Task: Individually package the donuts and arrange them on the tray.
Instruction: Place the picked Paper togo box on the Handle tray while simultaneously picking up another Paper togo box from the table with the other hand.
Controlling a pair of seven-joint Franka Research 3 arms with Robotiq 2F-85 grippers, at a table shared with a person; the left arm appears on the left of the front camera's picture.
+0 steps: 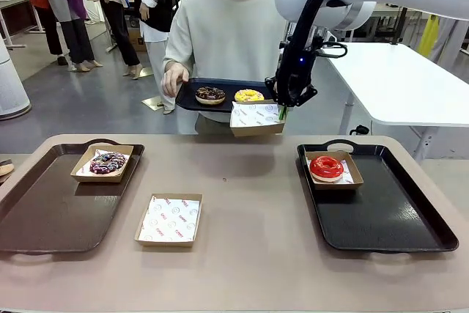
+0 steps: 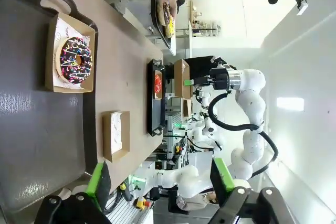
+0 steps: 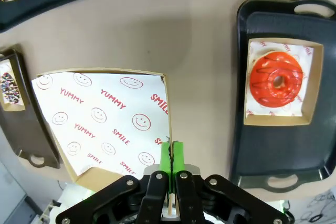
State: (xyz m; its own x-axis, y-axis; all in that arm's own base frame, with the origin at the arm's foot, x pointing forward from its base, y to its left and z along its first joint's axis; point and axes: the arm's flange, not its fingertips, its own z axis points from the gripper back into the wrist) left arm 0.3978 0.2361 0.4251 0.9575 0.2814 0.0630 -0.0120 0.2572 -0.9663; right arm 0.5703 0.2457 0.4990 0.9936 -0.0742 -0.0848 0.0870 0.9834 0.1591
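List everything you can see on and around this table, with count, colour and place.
red donut: one, glossy red, boxed on black right tray.
sprinkled donut: one, chocolate, boxed on dark brown left tray.
chocolate donut: one, dark, on black held tray.
yellow donut: one, yellow-iced, beside it.
empty box: one, brown, white liner, on table between trays.
lifted box: one, same, in the air near held tray.
person's hand: one, gripping held tray.
left pincer: one, black, green pads, open, off to the left side.
right pincer: one, same, shut on lifted box.
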